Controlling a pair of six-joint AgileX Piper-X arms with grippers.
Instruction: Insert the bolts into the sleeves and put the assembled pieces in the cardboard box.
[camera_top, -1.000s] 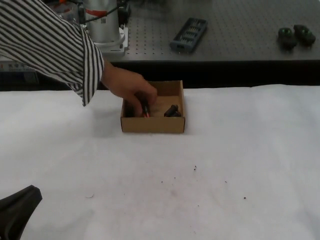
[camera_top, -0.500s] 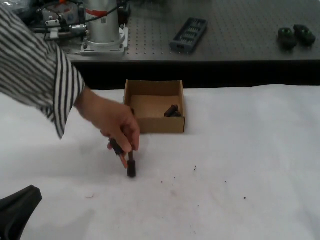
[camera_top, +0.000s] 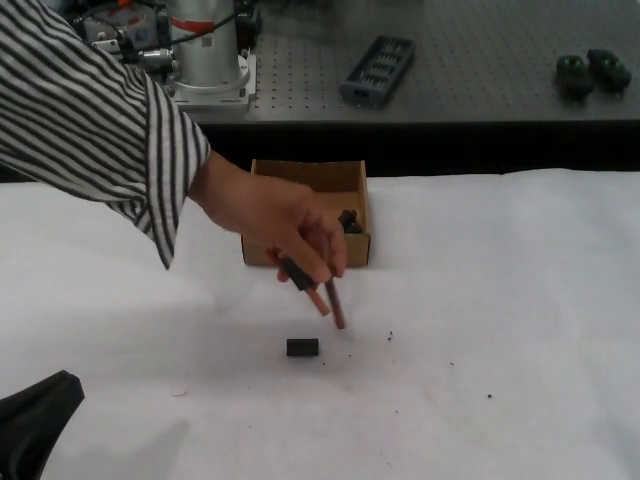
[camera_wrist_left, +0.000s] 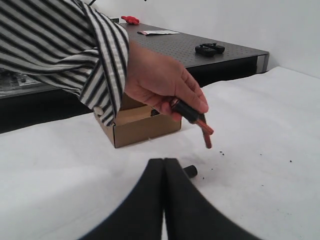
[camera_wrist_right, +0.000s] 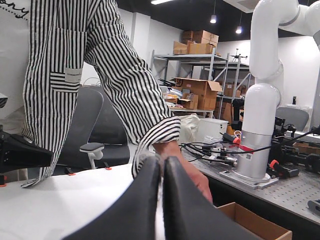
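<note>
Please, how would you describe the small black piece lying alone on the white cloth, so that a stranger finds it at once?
Start at the cardboard box on the far side of the white cloth. In front of it, nearer the camera, lies a short black sleeve. It alone rests loose on the cloth; the reddish bolts are held in a person's hand.
</note>
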